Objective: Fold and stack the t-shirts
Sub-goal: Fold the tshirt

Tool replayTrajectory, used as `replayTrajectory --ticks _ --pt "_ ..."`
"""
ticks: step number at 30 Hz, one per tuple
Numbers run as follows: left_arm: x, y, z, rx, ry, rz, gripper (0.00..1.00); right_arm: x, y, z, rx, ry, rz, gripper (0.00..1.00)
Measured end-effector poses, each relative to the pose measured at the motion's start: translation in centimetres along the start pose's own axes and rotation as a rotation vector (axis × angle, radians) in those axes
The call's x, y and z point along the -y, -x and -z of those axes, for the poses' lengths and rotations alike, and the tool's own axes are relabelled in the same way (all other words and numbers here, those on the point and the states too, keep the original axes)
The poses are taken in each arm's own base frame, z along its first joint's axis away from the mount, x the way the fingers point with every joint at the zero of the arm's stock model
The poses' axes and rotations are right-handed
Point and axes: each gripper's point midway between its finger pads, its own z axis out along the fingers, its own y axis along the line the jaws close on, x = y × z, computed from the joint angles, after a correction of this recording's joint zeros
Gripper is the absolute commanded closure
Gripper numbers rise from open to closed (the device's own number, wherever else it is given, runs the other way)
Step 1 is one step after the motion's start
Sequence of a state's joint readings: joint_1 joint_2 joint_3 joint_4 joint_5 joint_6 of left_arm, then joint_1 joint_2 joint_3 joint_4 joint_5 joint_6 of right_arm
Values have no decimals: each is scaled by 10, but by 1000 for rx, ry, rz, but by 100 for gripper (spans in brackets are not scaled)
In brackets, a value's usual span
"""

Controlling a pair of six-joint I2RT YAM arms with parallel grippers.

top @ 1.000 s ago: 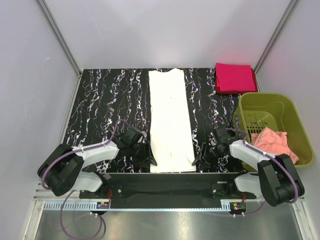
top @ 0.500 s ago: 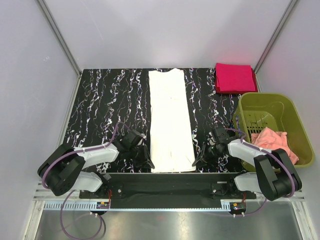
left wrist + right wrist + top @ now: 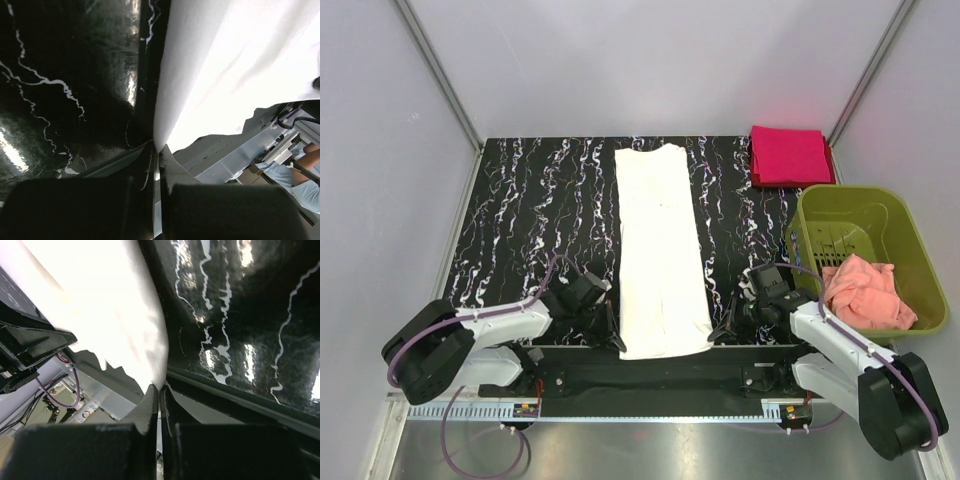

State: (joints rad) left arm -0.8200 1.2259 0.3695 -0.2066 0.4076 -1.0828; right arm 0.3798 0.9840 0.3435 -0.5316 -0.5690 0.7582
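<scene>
Item 1. Cream t-shirt (image 3: 658,250): folded lengthwise into one long narrow strip, plain face up. It lies down the middle of the tabletop (image 3: 530,220), running from near the far edge to the near edge, where its hem reaches the rim between the two arms. In the left wrist view the cloth (image 3: 225,65) fills the upper right. In the right wrist view it (image 3: 110,305) fills the upper left.

Item 2. Red t-shirt (image 3: 790,155): folded into a flat square at the far right corner of the tabletop, well apart from the cream one.

Item 3. Left fingers (image 3: 617,341): low at the near left corner of the cream t-shirt. Seen from the wrist, the fingers (image 3: 163,153) are pressed together with the corner of the cloth pinched between their tips.

Item 4. Right fingers (image 3: 721,328): low at the near right corner of the same shirt. Seen from the wrist, the fingers (image 3: 152,392) are also together, clamped on that corner of the hem.

Item 5. Tabletop: black with white marble veining, glossy in both wrist views (image 3: 65,75) (image 3: 240,315).

Item 6. Basket (image 3: 910,250): olive green plastic, standing off the right side of the tabletop, just near of the red t-shirt. A crumpled pink cloth (image 3: 865,292) lies inside it, toward its near end.
</scene>
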Motion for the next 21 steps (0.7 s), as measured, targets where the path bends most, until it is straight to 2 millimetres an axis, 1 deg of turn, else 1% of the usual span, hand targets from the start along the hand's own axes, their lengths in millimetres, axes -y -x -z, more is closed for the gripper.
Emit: replayTrajectory --ticks 3,5,6,8,10,12,14,16,18,21 --pt "-2 -2 3 -7 33 4 100 1 -3 3 -10 -17 -22 100" --pt "3 1 9 3 52 -3 100 -4 -1 7 -7 -23 -27 100" --pt "10 6 15 15 56 -15 100 -9 2 10 -2 -22 -24 100" --pt "33 21 28 50 40 -44 100 -24 14 16 15 -20 -9 100" --pt "63 47 45 108 4 -73 100 -43 31 20 20 -30 9 100" --pt "87 80 60 166 -19 -82 100 -61 53 19 21 -35 32 100" --pt "100 109 69 205 -24 -82 100 -76 78 18 31 -36 44 100" --pt "105 140 75 238 -16 -73 100 -89 106 19 47 -37 46 100" --pt "105 166 76 245 6 -55 100 -101 135 20 68 -34 56 100" --pt "105 204 70 246 27 -38 100 -119 178 18 92 -29 84 100"
